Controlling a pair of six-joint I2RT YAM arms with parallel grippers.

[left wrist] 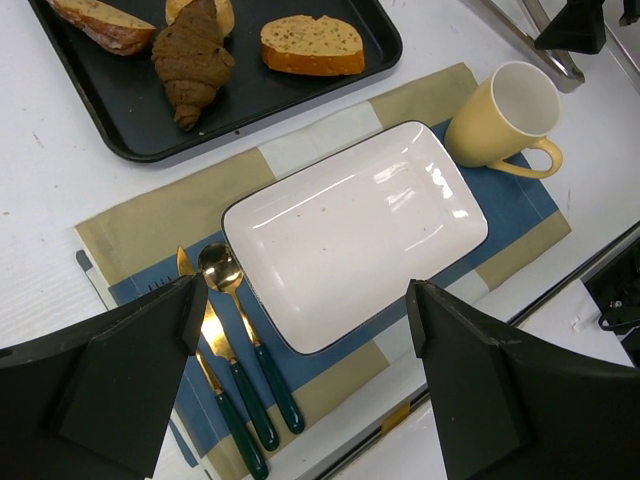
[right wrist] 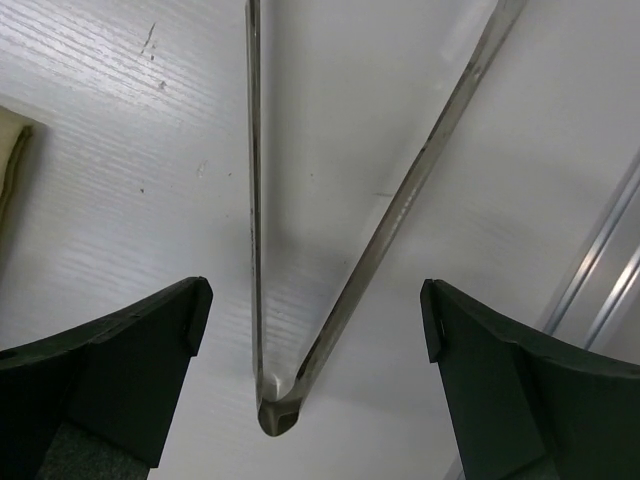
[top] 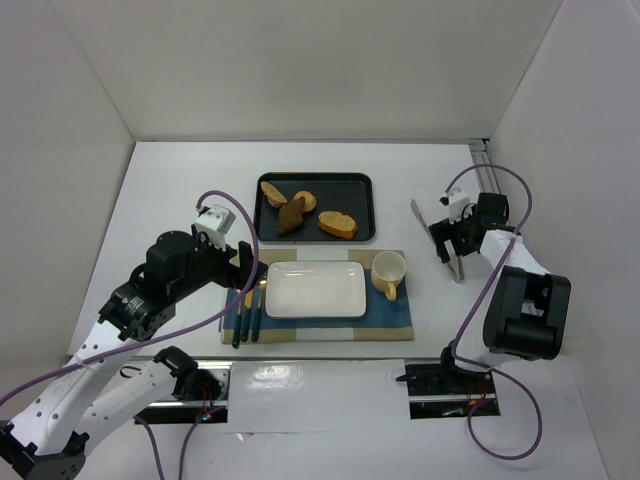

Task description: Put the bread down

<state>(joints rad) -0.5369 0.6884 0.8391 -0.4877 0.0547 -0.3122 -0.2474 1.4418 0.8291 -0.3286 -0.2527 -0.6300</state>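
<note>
Peeking behind croissant (left wrist: 192, 58), bread (left wrist: 225, 12) seems half hidden.

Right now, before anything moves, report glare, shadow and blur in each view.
Top external: sharp and evenly lit, with a bright reflection on the table at its near edge. Left wrist: glare streaks on the white plate; the left gripper looms dark at the bottom. Right wrist: the metal tongs cast a soft shadow; the right gripper is dark and slightly soft.
</note>
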